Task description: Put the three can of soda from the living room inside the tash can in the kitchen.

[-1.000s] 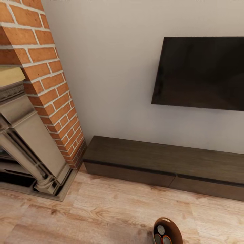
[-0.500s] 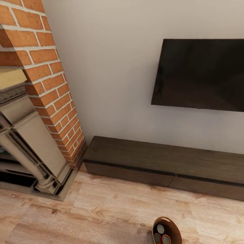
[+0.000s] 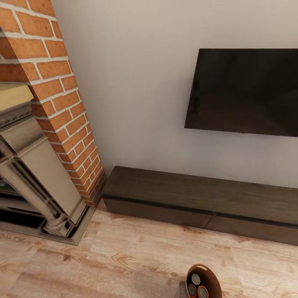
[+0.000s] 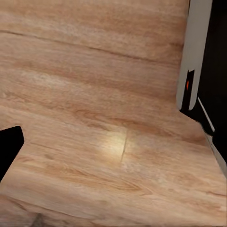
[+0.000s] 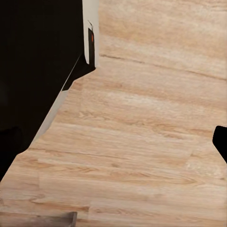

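Observation:
The tash can [image 3: 212,276], copper-brown inside, stands on the wood floor at the bottom edge of the head view. Three can of soda stand upright inside it, showing as silver-grey tops: one [image 3: 195,279] at the back, one [image 3: 191,289] beside it, and one with an orange rim [image 3: 203,292]. In the left wrist view one dark fingertip [image 4: 9,146] of my left gripper [image 4: 113,156] shows over bare floor, with nothing between the fingers. My right gripper [image 5: 113,151] likewise hangs over bare floor, one fingertip [image 5: 220,142] at the picture's edge.
I face the living room wall with a black TV [image 3: 244,91] over a long dark low cabinet [image 3: 198,198]. A red-brick fireplace [image 3: 49,103] with a grey stone surround [image 3: 37,182] stands at the left. My own dark body [image 5: 38,61] shows in both wrist views.
The whole head picture has slid down a little, so the camera moved. The bin and its cans stay where they were on the floor.

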Robot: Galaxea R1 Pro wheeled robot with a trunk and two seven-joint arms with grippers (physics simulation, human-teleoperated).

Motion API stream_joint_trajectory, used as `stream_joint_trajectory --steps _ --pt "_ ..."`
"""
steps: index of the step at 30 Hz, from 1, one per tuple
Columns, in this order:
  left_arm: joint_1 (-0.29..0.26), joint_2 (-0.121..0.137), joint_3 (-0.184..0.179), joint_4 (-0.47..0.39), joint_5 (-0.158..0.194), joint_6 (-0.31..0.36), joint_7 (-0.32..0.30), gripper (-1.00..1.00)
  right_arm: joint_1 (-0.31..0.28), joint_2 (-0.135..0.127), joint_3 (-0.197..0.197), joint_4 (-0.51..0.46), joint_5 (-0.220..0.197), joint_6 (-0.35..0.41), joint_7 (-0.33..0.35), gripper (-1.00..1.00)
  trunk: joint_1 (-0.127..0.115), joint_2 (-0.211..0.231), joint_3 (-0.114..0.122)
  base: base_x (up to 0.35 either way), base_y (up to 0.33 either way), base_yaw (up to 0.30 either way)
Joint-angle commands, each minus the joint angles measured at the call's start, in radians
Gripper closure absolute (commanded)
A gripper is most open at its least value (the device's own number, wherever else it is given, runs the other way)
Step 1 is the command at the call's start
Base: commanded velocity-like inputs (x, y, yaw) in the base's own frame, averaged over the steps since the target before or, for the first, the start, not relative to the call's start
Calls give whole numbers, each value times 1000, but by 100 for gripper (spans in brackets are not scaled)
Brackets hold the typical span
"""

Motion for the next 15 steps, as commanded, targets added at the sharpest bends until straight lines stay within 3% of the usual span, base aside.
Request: stream_joint_trajectory --steps 1,6,15 --pt "7 0 0 0 5 -2 6 -100 0 0 0 0 0 0 0 -100 0 0 0 0 0 0" --pt "32 -6 -1 1 40 -3 27 -100 1 7 7 -4 2 0 0 -100 0 0 0 0 0 0" --pt "35 -12 -4 -1 46 1 32 -100 1 39 9 -11 7 0 1 -100 0 0 0 0 0 0"
